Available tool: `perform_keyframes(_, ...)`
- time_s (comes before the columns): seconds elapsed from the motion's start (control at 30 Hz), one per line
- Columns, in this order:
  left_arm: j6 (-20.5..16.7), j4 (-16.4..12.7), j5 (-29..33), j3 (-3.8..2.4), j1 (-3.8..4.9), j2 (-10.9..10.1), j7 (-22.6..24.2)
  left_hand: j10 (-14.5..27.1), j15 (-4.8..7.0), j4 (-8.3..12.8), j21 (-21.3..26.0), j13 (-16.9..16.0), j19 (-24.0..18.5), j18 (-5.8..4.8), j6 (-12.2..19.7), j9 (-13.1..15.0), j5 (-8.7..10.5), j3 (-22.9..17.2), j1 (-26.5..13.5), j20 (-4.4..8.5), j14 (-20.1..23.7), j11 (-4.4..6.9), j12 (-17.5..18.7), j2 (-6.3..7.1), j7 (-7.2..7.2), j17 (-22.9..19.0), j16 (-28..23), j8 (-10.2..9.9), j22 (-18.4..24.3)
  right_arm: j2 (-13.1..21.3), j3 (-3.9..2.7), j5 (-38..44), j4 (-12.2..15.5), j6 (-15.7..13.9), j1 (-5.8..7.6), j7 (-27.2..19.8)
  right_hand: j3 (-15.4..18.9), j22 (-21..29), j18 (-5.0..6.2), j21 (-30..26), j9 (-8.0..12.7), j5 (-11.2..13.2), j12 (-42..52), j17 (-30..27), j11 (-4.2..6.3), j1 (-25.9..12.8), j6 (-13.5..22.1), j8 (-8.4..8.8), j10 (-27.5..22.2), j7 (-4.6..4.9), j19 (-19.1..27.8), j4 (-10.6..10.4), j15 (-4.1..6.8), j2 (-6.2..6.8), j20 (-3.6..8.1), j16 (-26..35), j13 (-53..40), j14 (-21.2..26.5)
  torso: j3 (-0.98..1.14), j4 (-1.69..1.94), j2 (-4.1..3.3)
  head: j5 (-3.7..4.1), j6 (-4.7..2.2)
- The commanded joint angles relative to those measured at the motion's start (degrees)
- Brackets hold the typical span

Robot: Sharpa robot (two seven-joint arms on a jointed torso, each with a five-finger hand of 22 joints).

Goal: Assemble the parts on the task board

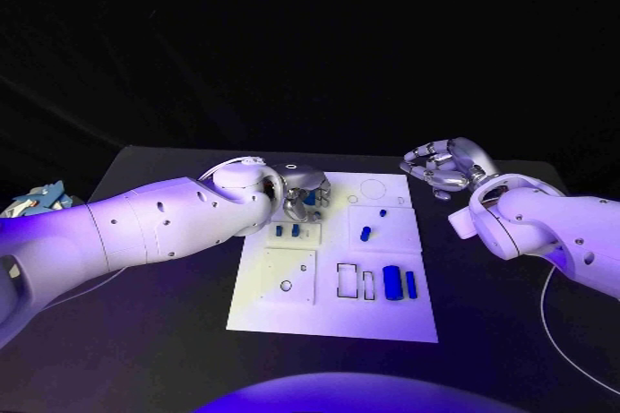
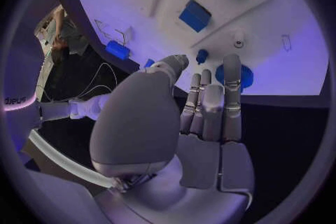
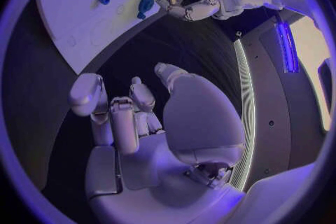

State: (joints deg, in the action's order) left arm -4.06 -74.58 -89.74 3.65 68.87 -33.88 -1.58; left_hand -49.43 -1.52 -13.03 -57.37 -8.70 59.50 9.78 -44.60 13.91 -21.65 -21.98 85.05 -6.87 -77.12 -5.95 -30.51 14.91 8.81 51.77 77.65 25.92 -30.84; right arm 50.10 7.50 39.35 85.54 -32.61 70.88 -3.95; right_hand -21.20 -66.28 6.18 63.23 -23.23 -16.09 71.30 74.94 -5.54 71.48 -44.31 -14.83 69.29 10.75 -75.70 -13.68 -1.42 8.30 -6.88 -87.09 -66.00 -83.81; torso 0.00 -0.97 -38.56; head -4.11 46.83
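**Task board and its blue parts, counted**

Task board (image 1: 331, 316) is lying at the middle of the black table (image 1: 155, 341), and we are counting blue parts on it in the head view. Two small blocks (image 1: 287, 229) are sitting side by side near ten o'clock of the board, one short peg (image 1: 367, 232) is lying close to its centre, and two upright bars (image 1: 400, 283) are standing together toward four o'clock. We are also seeing one round blue disc (image 2: 234, 75) in the left wrist view, just beyond our fingertips.

Our left hand (image 1: 305, 190) is hovering over the board's eleven o'clock corner, fingers stretched forward and holding nothing. Our right hand (image 1: 446, 167) is hanging off the board at two o'clock, fingers curled loosely with nothing in them.
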Motion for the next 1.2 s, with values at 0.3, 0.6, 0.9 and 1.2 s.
perform_keyframes(0.3, 2.64, 0.91, -1.39, -0.02, -0.03, 0.71, -1.39, -1.80, 0.01, 0.25, -1.55, 0.70, 0.89, 0.72, -1.43, -0.39, -0.16, -1.29, 0.88, 0.02, -1.22, 0.07, 0.47, -0.30, 0.16, 0.92, 0.99, -0.46, -1.19, -0.08, 0.00, 0.16, 0.12, 0.34, -0.07, -0.56, -0.09, 0.10, 0.41, -0.26, 0.09, -0.39, -0.09, 7.66, 0.05, 0.03, 0.22, -0.30, -0.16, -0.30, 0.33, -0.25, 0.39, -0.54, 0.02, 0.22, 0.04, -4.34, -0.01, 0.09, 0.03, 0.15, 0.34)
perform_keyframes(0.6, 3.15, 1.77, -1.13, -0.02, -0.06, 1.33, -0.67, -3.94, 0.40, 0.87, -2.92, 1.31, 1.04, 0.62, -3.12, -0.63, -0.06, -2.65, 1.30, 0.28, -1.56, 0.56, 0.75, -0.79, -0.19, 1.03, 1.41, -0.50, -2.54, -0.11, 0.00, 0.17, 0.14, 0.36, -0.07, -0.58, -0.09, 0.10, 0.41, -0.26, 0.09, -0.39, -0.09, 7.66, 0.05, 0.03, 0.22, -0.30, -0.16, -0.30, 0.33, -0.25, 0.39, -0.54, 0.02, 0.22, 0.04, -4.34, 0.03, 0.01, 0.04, 0.14, 0.46)
perform_keyframes(0.9, 3.26, 2.52, -0.57, -0.01, -0.24, 1.93, -0.49, -4.49, 0.47, 0.97, -3.45, 1.40, 1.31, 0.54, -3.31, -0.73, 0.03, -2.85, 1.17, 0.41, -1.74, 0.67, 0.76, -0.83, -0.23, 1.29, 1.57, -0.64, -3.26, -0.15, 0.00, 0.18, 0.19, 0.29, -0.08, -0.64, -0.09, 0.10, 0.41, -0.26, 0.09, -0.39, -0.09, 7.66, 0.05, 0.03, 0.22, -0.30, -0.16, -0.30, 0.33, -0.25, 0.39, -0.54, 0.02, 0.22, 0.04, -4.34, 0.04, 0.10, 0.04, 0.21, 0.65)
perform_keyframes(1.2, 4.31, 3.12, -0.47, -0.01, -0.55, 2.32, -0.54, -5.03, 0.61, 1.19, -3.77, 1.43, 1.39, 0.50, -3.54, -0.81, 0.09, -3.10, 1.23, 0.54, -1.81, 0.83, 0.69, -0.96, -0.25, 1.23, 1.65, -0.73, -3.60, -0.17, 0.00, 0.18, 0.20, 0.26, -0.08, -0.67, -0.09, 0.10, 0.41, -0.26, 0.09, -0.39, -0.09, 7.66, 0.05, 0.03, 0.22, -0.30, -0.16, -0.30, 0.33, -0.25, 0.39, -0.54, 0.02, 0.22, 0.04, -4.34, 0.04, 0.05, 0.08, 0.23, 0.86)
